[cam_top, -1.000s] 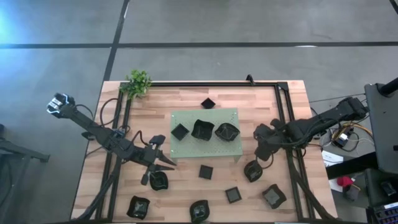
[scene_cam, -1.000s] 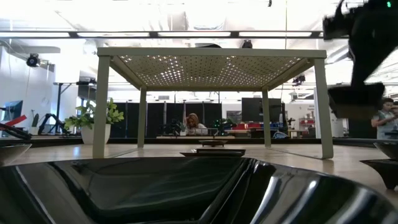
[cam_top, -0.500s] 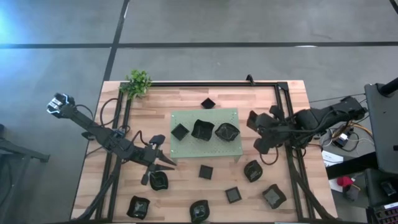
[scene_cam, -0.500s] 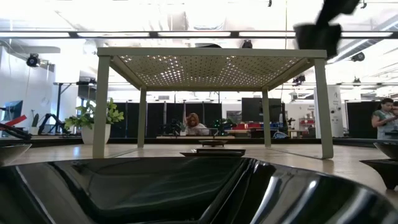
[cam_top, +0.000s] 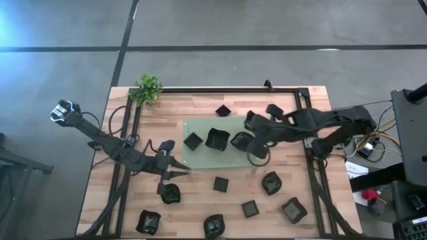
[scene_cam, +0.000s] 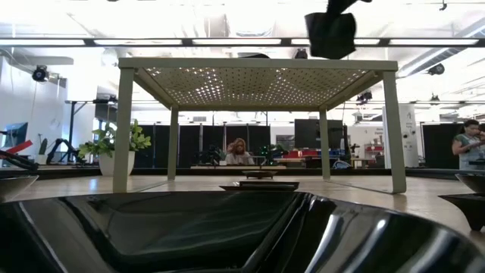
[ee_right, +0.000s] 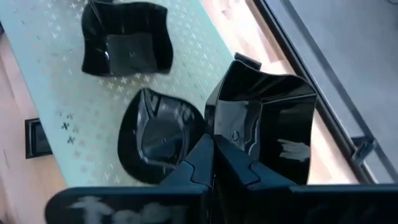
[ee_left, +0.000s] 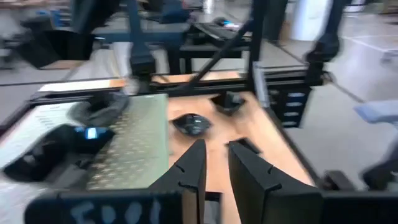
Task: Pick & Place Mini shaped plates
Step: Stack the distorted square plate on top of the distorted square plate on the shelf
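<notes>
Near the desk's (cam_top: 200,193) front edge, several mini shaped plates (cam_top: 249,209) are seen lying loose. Farther back, the left pincer (cam_top: 175,174) is held slightly spread and empty beside the green stand (cam_top: 220,158). Above the stand's right end, a wavy black plate (ee_right: 264,124) is pinched by the right pincer (ee_right: 214,158), over the round plate (ee_right: 155,137) lying on the stand.

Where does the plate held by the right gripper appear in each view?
High: plate at the green stand's right edge.
Low: probably the dark shape at the top.
Left wrist: cannot tell it apart.
Right wrist: centre-right, above the fingers.
Shared landmark: the green stand.
</notes>
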Controlling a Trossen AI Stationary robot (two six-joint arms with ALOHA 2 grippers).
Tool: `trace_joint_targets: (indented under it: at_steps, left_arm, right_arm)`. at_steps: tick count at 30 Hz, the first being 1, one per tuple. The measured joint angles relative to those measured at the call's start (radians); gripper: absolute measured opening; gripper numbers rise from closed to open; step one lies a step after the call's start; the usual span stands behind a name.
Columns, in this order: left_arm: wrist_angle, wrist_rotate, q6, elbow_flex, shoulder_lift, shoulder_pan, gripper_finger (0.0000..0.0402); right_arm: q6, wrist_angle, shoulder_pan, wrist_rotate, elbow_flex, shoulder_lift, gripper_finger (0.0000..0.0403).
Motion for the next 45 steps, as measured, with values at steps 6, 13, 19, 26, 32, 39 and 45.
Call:
trace_joint_targets:
  at_steps: [6, 13, 19, 26, 32, 39, 45]
  left_arm:
    - [-0.019, -0.163, 0.001, 0.0, 0.0, 0.0, 0.0062]
    - [-0.018, -0.166, 0.017, 0.0, 0.0, 0.0, 0.0062]
    - [-0.023, -0.168, 0.017, -0.001, 0.0, 0.0, 0.0062]
    - [-0.029, -0.168, 0.018, -0.002, 0.0, 0.0, 0.0062]
    - [-0.035, -0.168, 0.018, -0.002, 0.0, 0.0, 0.0062]
    - [-0.037, -0.168, 0.018, -0.002, 0.0, -0.001, 0.0062]
    - [-0.038, -0.168, 0.018, -0.002, 0.0, -0.001, 0.0062]
  right_arm:
    - [-0.134, 0.012, -0.021, -0.013, 0.147, 0.128, 0.0008]
    - [-0.25, 0.016, -0.02, -0.048, 0.336, 0.279, 0.0008]
    - [-0.307, 0.02, -0.019, -0.1, 0.456, 0.412, 0.0008]
    - [-0.279, -0.015, -0.02, -0.099, 0.515, 0.489, 0.0008]
    - [-0.277, -0.024, -0.02, -0.1, 0.52, 0.52, 0.0008]
    - [-0.262, -0.029, -0.019, -0.097, 0.517, 0.511, 0.0008]
    - [-0.257, -0.029, -0.019, -0.097, 0.517, 0.512, 0.0008]
